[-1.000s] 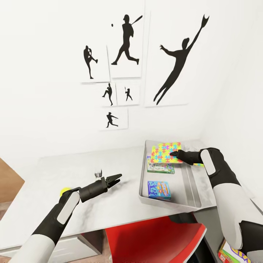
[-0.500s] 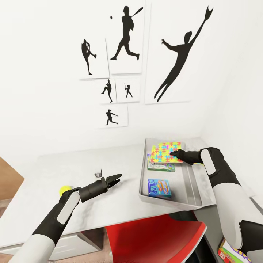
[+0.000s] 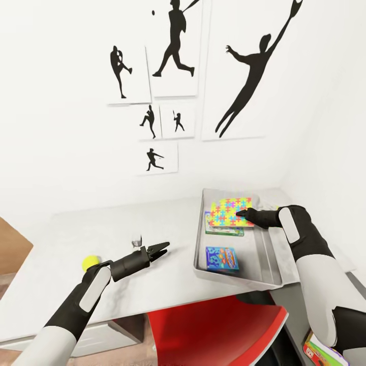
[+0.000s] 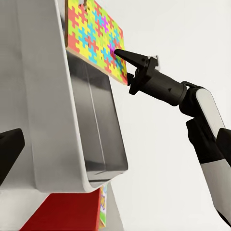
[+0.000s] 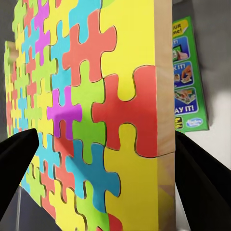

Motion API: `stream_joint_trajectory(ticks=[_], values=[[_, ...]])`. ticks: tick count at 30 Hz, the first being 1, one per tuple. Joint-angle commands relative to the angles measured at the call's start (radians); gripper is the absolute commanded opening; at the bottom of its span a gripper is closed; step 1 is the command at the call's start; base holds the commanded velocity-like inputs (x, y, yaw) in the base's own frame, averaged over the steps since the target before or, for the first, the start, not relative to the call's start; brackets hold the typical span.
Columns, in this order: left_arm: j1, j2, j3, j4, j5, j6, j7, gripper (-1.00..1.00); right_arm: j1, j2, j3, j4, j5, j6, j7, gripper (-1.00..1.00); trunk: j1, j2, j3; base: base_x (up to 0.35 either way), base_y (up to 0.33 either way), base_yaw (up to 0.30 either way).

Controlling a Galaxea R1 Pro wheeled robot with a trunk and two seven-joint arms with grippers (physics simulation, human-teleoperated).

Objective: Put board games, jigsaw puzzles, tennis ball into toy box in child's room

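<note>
The toy box [image 3: 260, 250] rests on the right end of the table [image 3: 127, 229]. Flat on its floor lie a blue board game [image 3: 221, 258] and a green-edged board game [image 3: 223, 231]. Above the tray's far end, tilted, hangs a jigsaw puzzle [image 3: 230, 210], with my right gripper [image 3: 240, 212] shut on its edge. In the right wrist view the puzzle [image 5: 86, 120] stands between both fingers [image 5: 202, 187], with the green game [image 5: 188, 77] behind. The tennis ball [image 3: 91, 262] sits on the table beside my left forearm. My left gripper [image 3: 164, 248] hovers open over mid-table, holding nothing.
A red chair [image 3: 218, 330] is tucked under the table's front edge below the toy box. A colourful printed box [image 3: 319, 353] lies low at the right beside my right arm. Black baseball silhouettes hang on the white wall behind. A brown door [image 3: 10, 249] shows at the left.
The camera has tilted slightly, so the wall pictures sit higher and the ball shows fully. Both arms and the held puzzle have barely moved.
</note>
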Motion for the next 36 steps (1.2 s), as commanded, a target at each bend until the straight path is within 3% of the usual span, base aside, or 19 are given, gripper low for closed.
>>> stream_joint_trajectory(ticks=[1,26,36], values=[[-0.001,0.001,-0.002,0.000,0.007,0.006,0.001,1.00,-0.001,0.000,-0.003,0.000,0.009,0.004,0.011,-1.00,0.000,-0.002,-0.004,0.000,0.000,0.000],[-0.001,0.001,-0.002,-0.001,0.009,0.006,0.001,1.00,-0.011,0.003,-0.003,0.000,0.011,-0.012,0.007,-1.00,0.000,-0.002,-0.044,0.000,0.000,0.043],[-0.001,0.001,-0.002,-0.003,0.043,0.006,0.001,1.00,-0.044,0.010,-0.003,0.004,0.011,-0.017,-0.039,-1.00,0.000,-0.002,-0.061,0.000,0.000,0.075]])
